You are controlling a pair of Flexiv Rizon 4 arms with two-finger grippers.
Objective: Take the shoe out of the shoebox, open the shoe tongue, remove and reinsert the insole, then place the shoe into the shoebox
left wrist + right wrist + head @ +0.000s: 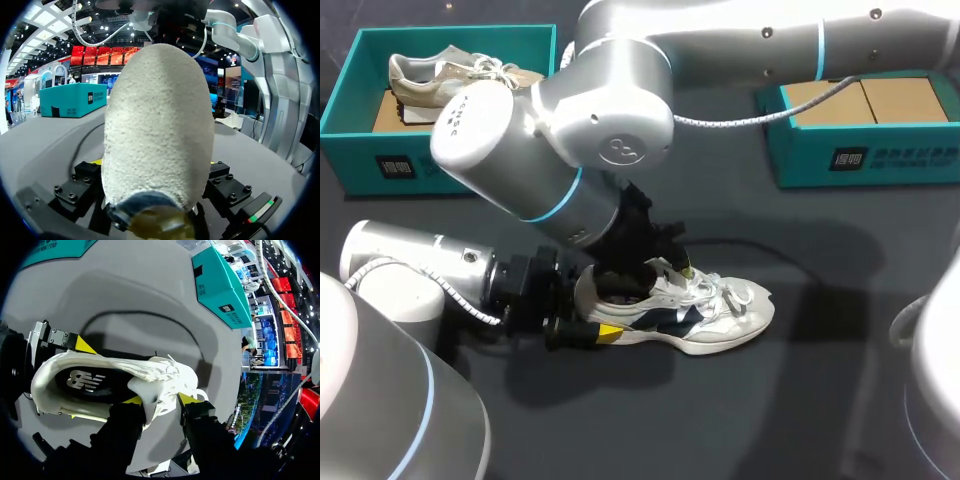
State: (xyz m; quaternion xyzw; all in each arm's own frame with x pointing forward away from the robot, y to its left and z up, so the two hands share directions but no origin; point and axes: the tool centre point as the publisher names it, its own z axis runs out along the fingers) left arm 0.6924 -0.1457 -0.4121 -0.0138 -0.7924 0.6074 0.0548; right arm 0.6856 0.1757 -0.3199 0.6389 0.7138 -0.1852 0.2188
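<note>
One shoe (720, 322) lies across the table (820, 410), toe toward my right.

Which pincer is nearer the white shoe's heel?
Left. The left pincer clamps the white shoe at its heel from both sides; the right pincer sits farther forward, closed on the tongue by the laces.

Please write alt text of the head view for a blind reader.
A white shoe lies on the table, its heel held by the left gripper while the right gripper grips it near the laces. Behind, a teal left shoebox holds a beige shoe; the right shoebox shows cardboard.
</note>
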